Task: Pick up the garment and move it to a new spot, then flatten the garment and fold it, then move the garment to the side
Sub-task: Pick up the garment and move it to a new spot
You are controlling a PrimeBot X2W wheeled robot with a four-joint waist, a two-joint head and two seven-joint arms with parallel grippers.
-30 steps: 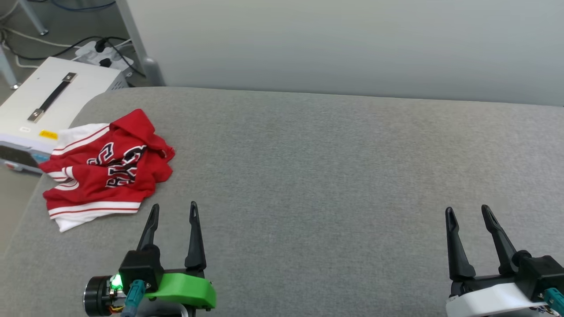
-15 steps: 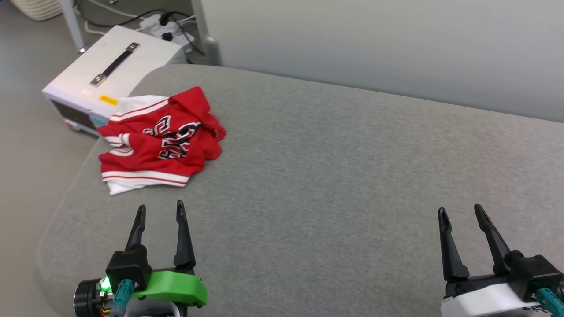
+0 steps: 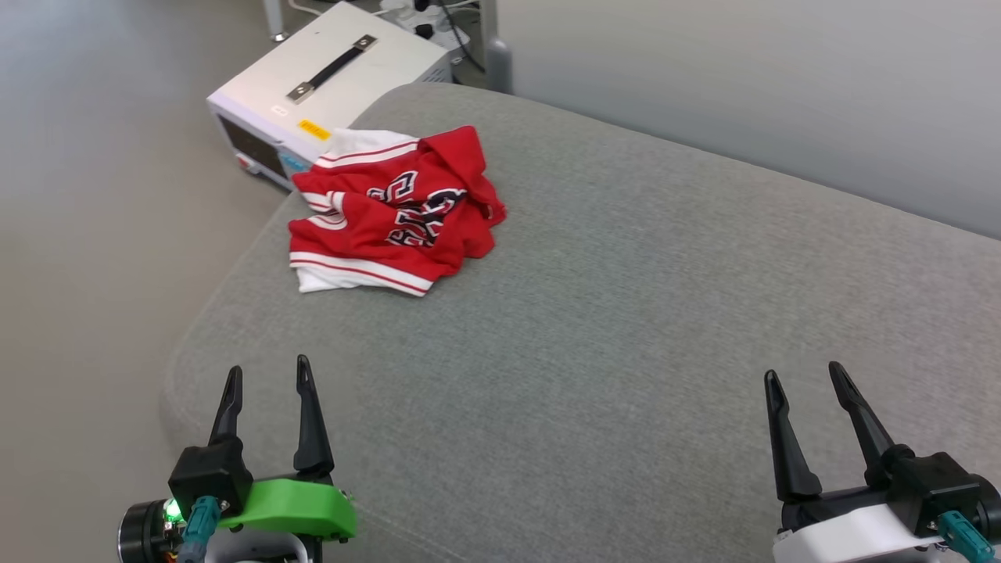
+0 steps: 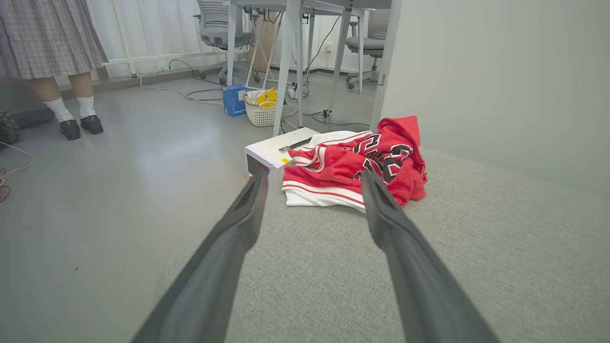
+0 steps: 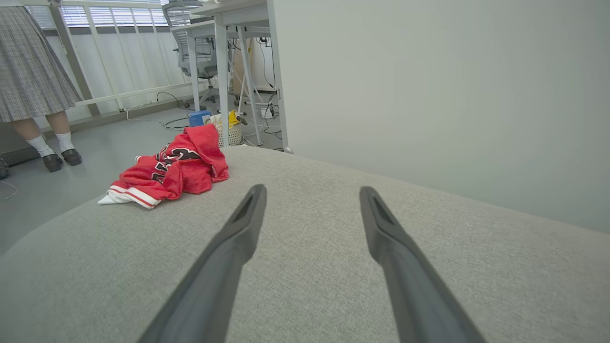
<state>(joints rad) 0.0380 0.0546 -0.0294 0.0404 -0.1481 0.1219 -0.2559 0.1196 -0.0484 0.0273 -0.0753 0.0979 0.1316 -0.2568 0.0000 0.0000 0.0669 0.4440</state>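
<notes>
Jersey T-shirt (image 3: 395, 215), crumpled red-and-white cloth, looks soft, light; raised red fold (image 3: 465, 148) seems best pinched. Left gripper (image 3: 267, 367), right gripper (image 3: 804, 371) gape empty.

Evenly bright and diffuse, lit from window blinds (image 5: 95, 16) at upper left. Glares palely off floor (image 4: 157, 143). Casts hardly any shadow. Crisp in head view; blurs and stretches along fingers (image 4: 228, 247) at wrist views' bottom edges.

One garment (image 3: 395, 215) on the bench (image 3: 626, 313); one white case (image 3: 328, 74) beside the bench; two tools: left tool (image 3: 267, 366), right tool (image 3: 804, 371).
</notes>
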